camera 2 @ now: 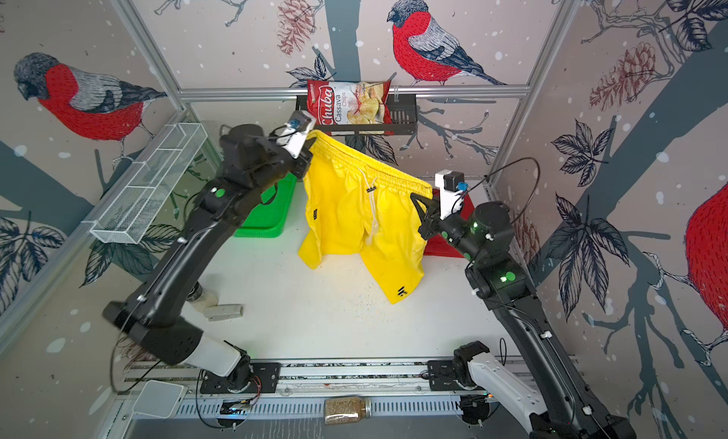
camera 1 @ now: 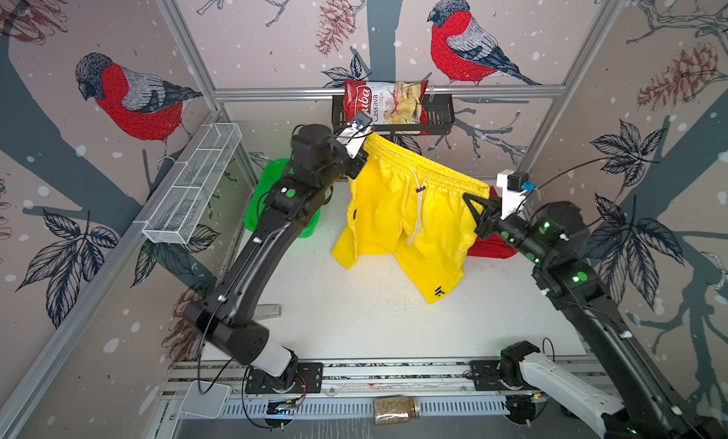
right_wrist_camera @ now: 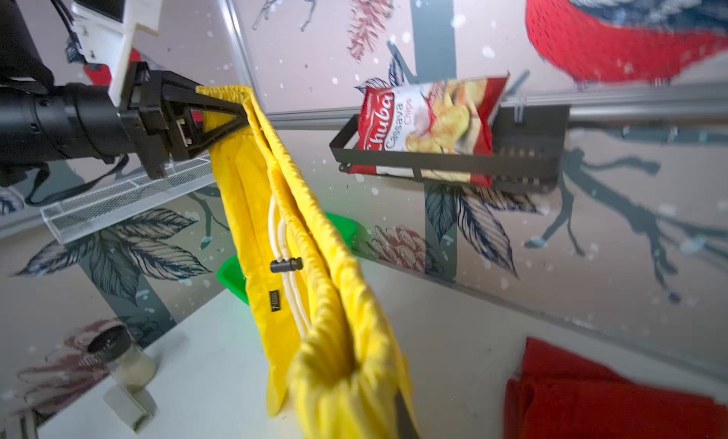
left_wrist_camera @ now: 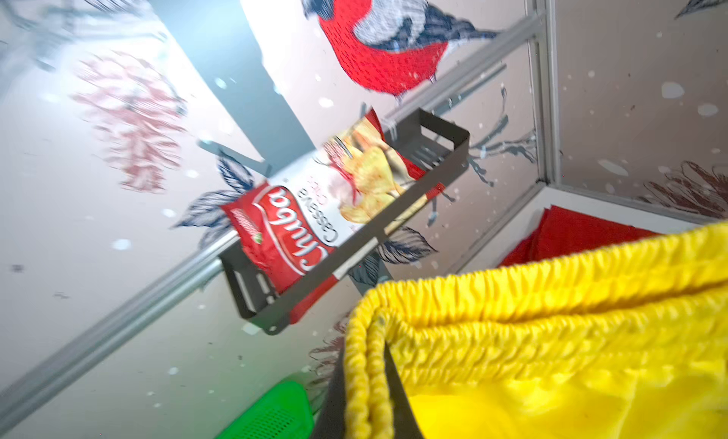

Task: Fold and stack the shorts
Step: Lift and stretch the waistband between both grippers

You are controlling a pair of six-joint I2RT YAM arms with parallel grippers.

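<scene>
The yellow shorts (camera 1: 409, 220) hang in the air in the middle of both top views. The L gripper (camera 1: 361, 157) is pinched tight on one end of the waistband (camera 1: 425, 167), up near the chips bag (camera 1: 384, 102) at the top center. The R gripper (camera 1: 472, 202) is pinched tight on the other end, at center right. So the band slopes down from upper left to right, and it's pulled pretty straight. The legs dangle below. The leg w/ the black logo (camera 1: 439, 291) hangs lowest, and the other leg curls a bit at the hem. Can't tell if the hems touch the table (camera 1: 354, 319). The red shorts (camera 1: 492, 248) lie flat on the table behind the R gripper, partly hidden, and they look folded already. I think the step now is to lay the yellow pair down flat for folding. To do it well, don't let go at either end. Get both ends level and the band tight, w/ no sag. Go down slow so the hems land first, then pull back so the cloth spreads w/o bumps. Aim for the bare white spot at lower center, away from the green basket (camera 1: 272, 171) and not on the red pair yet. Watch the curled leg, bc it could tuck under. The drawstring (camera 1: 419, 204) should end up on top, not bunched below.
</scene>
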